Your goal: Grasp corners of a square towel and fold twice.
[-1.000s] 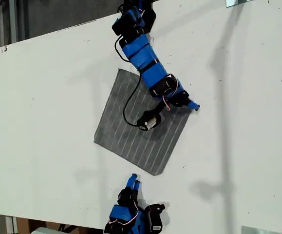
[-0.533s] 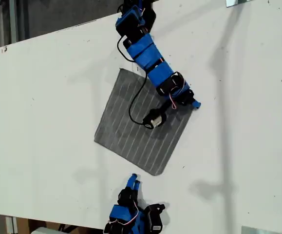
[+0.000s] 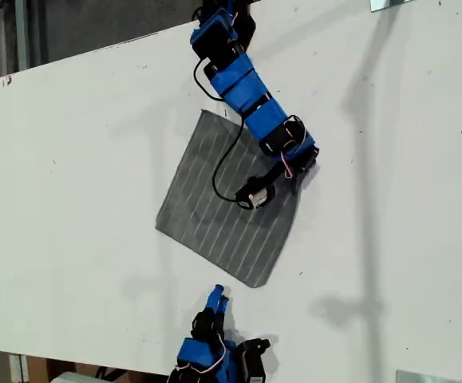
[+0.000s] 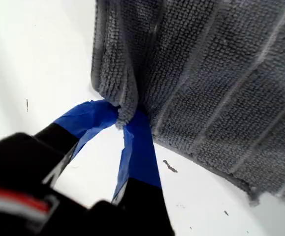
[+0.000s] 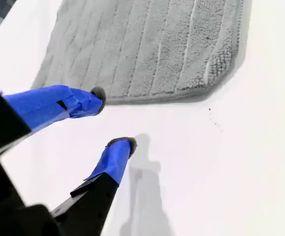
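Pinching one towel (image 4: 216, 73) corner (image 4: 125, 112), my first gripper (image 4: 124, 118) should lift gently and keep hold; my second gripper (image 5: 113, 120) hangs open nearby.

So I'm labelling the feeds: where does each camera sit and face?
Exterior view: overhead, facing the table; both arms show.
First wrist view: on my first end effector, shut on a towel corner.
Second wrist view: on my second end effector, open, facing another corner.
All share the towel.
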